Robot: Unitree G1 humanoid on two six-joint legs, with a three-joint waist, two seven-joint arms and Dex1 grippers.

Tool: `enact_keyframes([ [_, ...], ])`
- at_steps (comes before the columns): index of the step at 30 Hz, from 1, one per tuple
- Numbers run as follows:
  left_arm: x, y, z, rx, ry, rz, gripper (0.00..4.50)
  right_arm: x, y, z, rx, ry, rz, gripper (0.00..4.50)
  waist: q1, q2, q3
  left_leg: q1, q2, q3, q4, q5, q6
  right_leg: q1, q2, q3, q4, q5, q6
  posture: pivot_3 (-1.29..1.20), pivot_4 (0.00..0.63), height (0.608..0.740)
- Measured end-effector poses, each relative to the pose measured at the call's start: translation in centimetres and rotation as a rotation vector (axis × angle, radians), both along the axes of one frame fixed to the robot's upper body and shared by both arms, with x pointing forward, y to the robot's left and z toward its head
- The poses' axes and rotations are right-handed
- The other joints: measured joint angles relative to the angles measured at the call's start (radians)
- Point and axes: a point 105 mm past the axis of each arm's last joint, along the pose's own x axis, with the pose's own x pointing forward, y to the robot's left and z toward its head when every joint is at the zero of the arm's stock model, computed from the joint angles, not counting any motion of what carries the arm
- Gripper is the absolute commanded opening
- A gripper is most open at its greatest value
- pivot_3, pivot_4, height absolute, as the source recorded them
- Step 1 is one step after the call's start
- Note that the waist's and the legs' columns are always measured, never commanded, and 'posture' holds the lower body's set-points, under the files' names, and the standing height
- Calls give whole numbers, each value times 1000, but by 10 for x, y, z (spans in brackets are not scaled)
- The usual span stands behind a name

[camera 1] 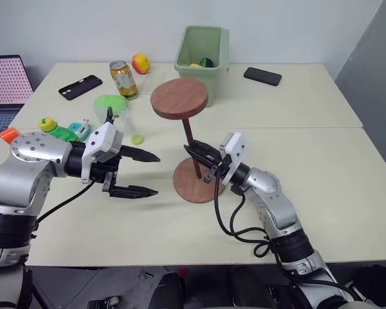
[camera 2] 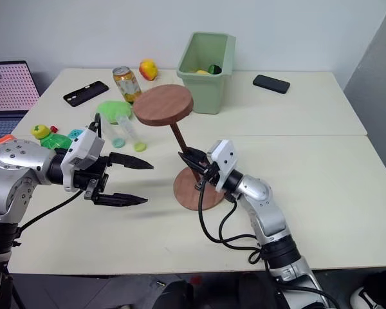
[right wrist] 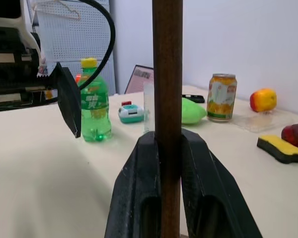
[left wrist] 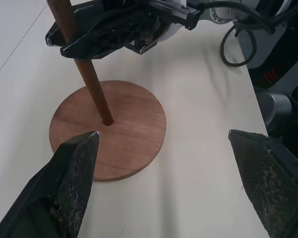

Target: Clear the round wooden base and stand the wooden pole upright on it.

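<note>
Head views: slim dark-brown wooden pole (camera 1: 193, 149) leaning slightly in round wooden base (camera 1: 194, 187) on pale counter (camera 1: 321, 193), reddish disc topping it.

Left wrist view: left gripper (left wrist: 164, 163) jaws wide apart beside the base's centre hole.

Right wrist view: right gripper (right wrist: 168, 148) jaws clamped on the pole.

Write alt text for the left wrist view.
A dark wooden pole stands slightly tilted in the centre hole of a round wooden base on a pale table, clamped by the right gripper. The left gripper hangs open nearby.
</note>
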Motion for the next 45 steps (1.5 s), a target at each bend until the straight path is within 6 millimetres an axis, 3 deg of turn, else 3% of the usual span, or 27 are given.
enact_keyframes([
  [18, -3, 3, -2, 17, 18, -10, 4351, -5, -10, -16, 2, -20, -29, 212, 2, 0, -1, 5, 0, 0, 0, -1, 1, 5, 0, 0, 0, 0, 0, 0, 150, 740],
  [29, -4, 3, -3, 29, 22, -18, 4351, 0, -4, -19, -44, -8, -3, 212, 2, 0, -4, 7, 0, 0, -1, -1, 1, 6, 0, 1, 0, 0, 0, 0, 150, 740],
  [37, -5, 4, -6, 31, 29, -16, 4351, -4, -10, -26, -59, 14, 4, 212, 6, -1, -7, 32, 1, 1, -14, -3, 5, 27, 0, 3, -9, -2, -2, 0, 150, 740],
  [45, -5, 4, -6, 31, 30, -17, 4351, -5, -13, -27, -63, 11, 1, 212, 6, -1, -8, 33, 1, 0, -15, -3, 5, 29, 0, 2, -9, -2, -3, 0, 150, 740],
])
